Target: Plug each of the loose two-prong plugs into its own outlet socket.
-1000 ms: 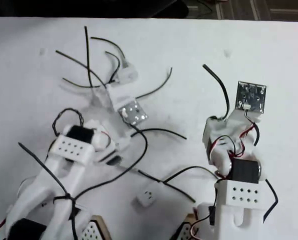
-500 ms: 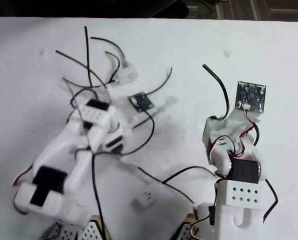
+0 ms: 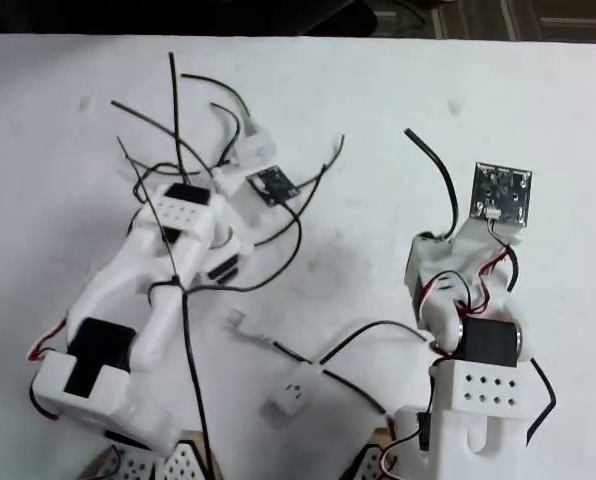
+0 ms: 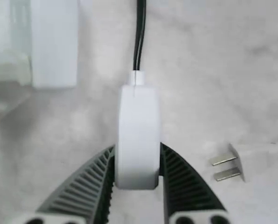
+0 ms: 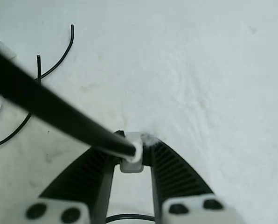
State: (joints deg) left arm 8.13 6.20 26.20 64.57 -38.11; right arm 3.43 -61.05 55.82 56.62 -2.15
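Observation:
My left gripper (image 4: 137, 156) is shut on a white plug (image 4: 138, 126) whose black cord (image 4: 140, 32) runs straight away from it. Beside it a loose two-prong plug (image 4: 232, 165) lies flat on the table. In the high view the left gripper (image 3: 236, 178) sits by the white plugs (image 3: 253, 150) at the back left. My right gripper (image 5: 132, 150) is shut on a small white plug (image 5: 132, 158) with a thick black cable (image 5: 45, 109); from above, the right gripper (image 3: 440, 240) is at the right. A white outlet cube (image 3: 296, 393) sits near the front middle.
Black cords (image 3: 278, 250) loop across the table's left half. Another small plug (image 3: 236, 320) on a cord lies between the arms. A white block (image 4: 52, 42) lies close beside the left gripper. The back right of the white table (image 3: 558, 120) is bare.
The left arm has stretched out and swung towards the back left, up to the white plugs, dragging cords with it. The right arm has not moved.

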